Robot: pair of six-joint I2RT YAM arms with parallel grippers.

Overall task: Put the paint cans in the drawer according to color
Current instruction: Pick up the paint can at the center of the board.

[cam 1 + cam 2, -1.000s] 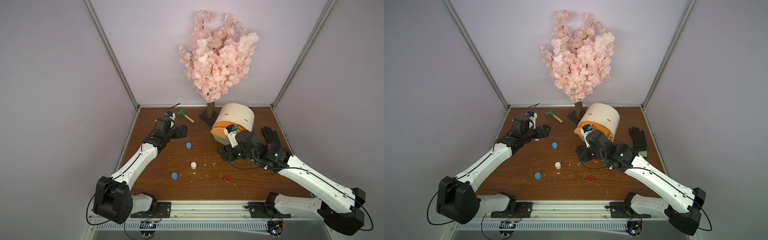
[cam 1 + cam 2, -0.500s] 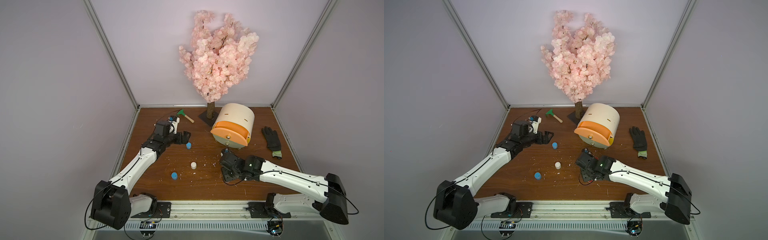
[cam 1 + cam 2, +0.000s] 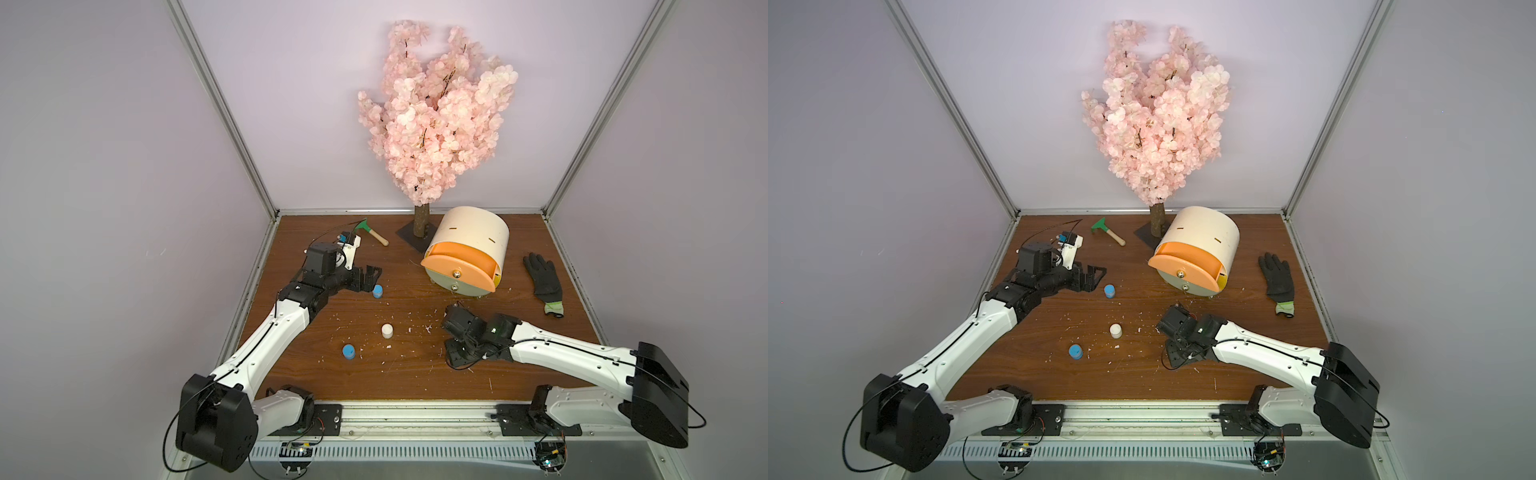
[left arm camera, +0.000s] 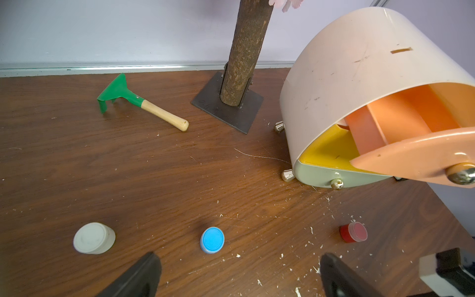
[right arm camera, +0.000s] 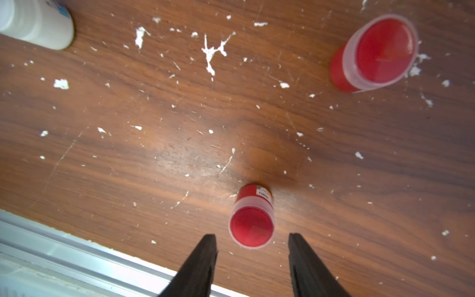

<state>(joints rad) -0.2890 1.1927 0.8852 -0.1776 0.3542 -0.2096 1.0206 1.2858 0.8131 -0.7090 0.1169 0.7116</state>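
Jaws of the right gripper (image 5: pixel 252 237) stand parted and empty, pointing down at the table (image 5: pixel 154 144). One red paint can (image 5: pixel 252 223) stands upright just ahead of the gap, centred between the two tips and touching neither. Its axis is vertical, square to the closing line, so the coming move appears to need only a short advance and a squeeze. A second red can (image 5: pixel 377 51) stands well apart. Both reds are hidden under this gripper in both top views, lower right of centre, so the right arm is much the nearer. Jaws of the left gripper (image 4: pixel 239 257) are spread wide, grasping nothing, with a blue can (image 4: pixel 212 240) just ahead of them, left of centre in both top views. Count: red cans, two; blue, two, the second blue can (image 3: pixel 348 351) at lower centre near a white can (image 3: pixel 387 330); white, probably two, since a further white can (image 4: pixel 93 237) in the left wrist view seems hidden beneath the left arm from above. One cream cabinet (image 3: pixel 469 232), right of centre, has its peach-orange drawer (image 3: pixel 440 266) pulled out and the two below pushed in; no can shows inside. Also one toy tool (image 3: pixel 370 232), one glove (image 3: pixel 542 282), one blossom tree (image 3: pixel 432 116).
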